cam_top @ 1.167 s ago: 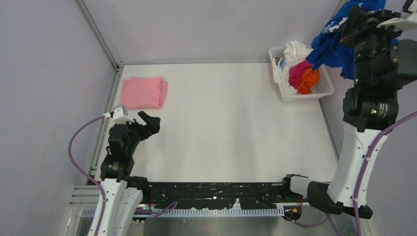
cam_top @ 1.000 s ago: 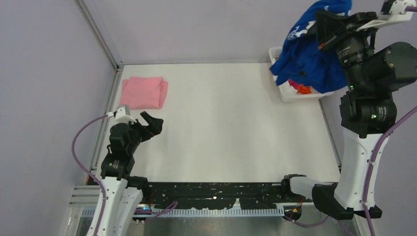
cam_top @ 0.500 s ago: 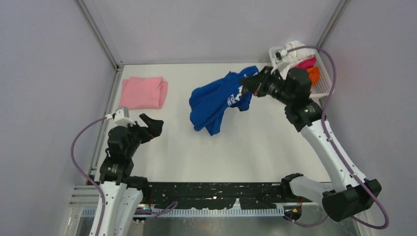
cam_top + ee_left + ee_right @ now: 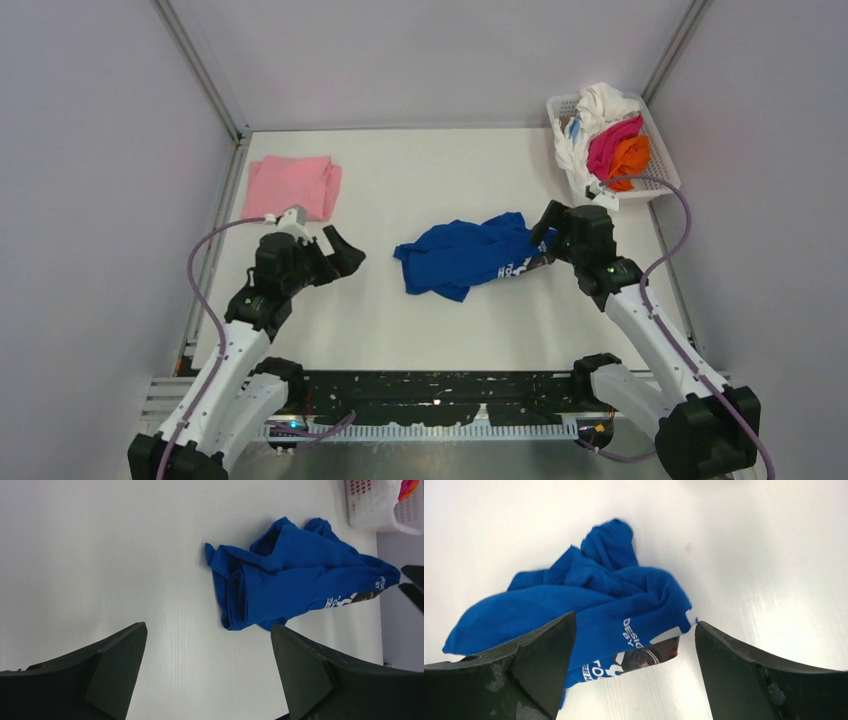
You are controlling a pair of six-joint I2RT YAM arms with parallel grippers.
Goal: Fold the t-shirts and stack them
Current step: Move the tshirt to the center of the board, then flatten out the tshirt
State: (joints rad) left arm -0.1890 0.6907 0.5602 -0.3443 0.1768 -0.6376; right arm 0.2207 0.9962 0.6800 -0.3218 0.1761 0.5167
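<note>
The blue t-shirt lies crumpled at the middle of the worktop — room, I judge, for spreading. Right jaws gape wide at its printed edge; left jaws, equally wide, face it, apart.

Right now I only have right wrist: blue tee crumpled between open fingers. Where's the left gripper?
Observer: Left gripper is open, aimed at the blue tee from its left, a gap between them.
Operator: Anything folded yet?
Observer: One pink tee, folded, at the far left corner of the table.
Operator: Basket?
Observer: White basket at far right holds white cloth, magenta cloth and orange cloth.
</note>
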